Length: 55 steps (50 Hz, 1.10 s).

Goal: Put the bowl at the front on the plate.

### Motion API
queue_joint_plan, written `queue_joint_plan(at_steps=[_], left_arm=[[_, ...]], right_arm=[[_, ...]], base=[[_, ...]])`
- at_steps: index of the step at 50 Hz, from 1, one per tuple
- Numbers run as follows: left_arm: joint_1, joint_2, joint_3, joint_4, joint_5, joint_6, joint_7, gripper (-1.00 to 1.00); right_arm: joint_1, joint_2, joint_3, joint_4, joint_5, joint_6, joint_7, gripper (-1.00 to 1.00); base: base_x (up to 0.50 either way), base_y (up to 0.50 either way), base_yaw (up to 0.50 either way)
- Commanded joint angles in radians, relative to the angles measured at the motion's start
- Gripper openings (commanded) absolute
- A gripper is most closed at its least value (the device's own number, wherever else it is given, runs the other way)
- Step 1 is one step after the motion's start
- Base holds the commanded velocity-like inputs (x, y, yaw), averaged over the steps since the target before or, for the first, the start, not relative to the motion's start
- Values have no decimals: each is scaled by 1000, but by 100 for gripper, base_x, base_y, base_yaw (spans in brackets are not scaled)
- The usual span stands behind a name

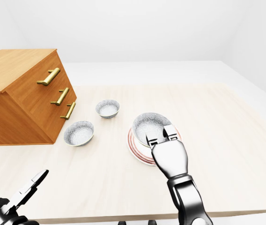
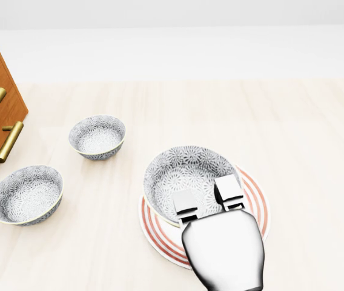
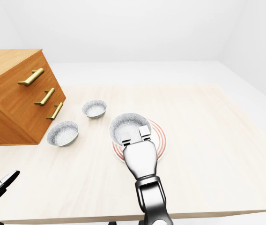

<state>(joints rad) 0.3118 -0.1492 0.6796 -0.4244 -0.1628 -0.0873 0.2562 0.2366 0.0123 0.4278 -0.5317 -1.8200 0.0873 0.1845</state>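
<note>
Pale wood table (image 2: 317, 151) | bowl (image 2: 187, 170) over the striped plate (image 2: 255, 200), contact unclear | right hand (image 2: 223, 248) clamped over bowl's near rim, gripping it | left hand (image 1: 11, 199) low at left-eye view's bottom left, splayed open | second bowl (image 2: 97, 136) and third bowl (image 2: 26, 194) left of plate, near drawer chest (image 1: 25, 93)

The right hand (image 2: 223, 245) is gleaming glossy white, its blocky fingers (image 2: 228, 188) showing black joints; the left hand (image 1: 11, 201) is matching.
</note>
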Motion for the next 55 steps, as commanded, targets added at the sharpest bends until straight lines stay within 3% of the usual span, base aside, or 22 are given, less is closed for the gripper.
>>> queue_joint_plan(at_steps=[1,26,34,41,55], left_arm=[[1,0,-1,-4,0,0,2,100],[5,-7,9,-23,-16,6,-13,100],[2,-7,13,-27,-17,14,-9,100],[3,-7,10,-17,-12,1,-11,100],[3,-3,6,-8,-14,0,-9,100]], right_arm=[[-9,10,-81,10,20,0,-47,-100],[-69,23,-122,132,-52,0,-14,-100],[-88,22,-152,168,-19,0,-37,-100],[-85,26,-151,196,-1,0,-72,-100],[-96,36,-123,246,39,0,-177,-100]], base=[[0,0,0],[0,0,0],[0,0,0],[0,0,0],[0,0,0]])
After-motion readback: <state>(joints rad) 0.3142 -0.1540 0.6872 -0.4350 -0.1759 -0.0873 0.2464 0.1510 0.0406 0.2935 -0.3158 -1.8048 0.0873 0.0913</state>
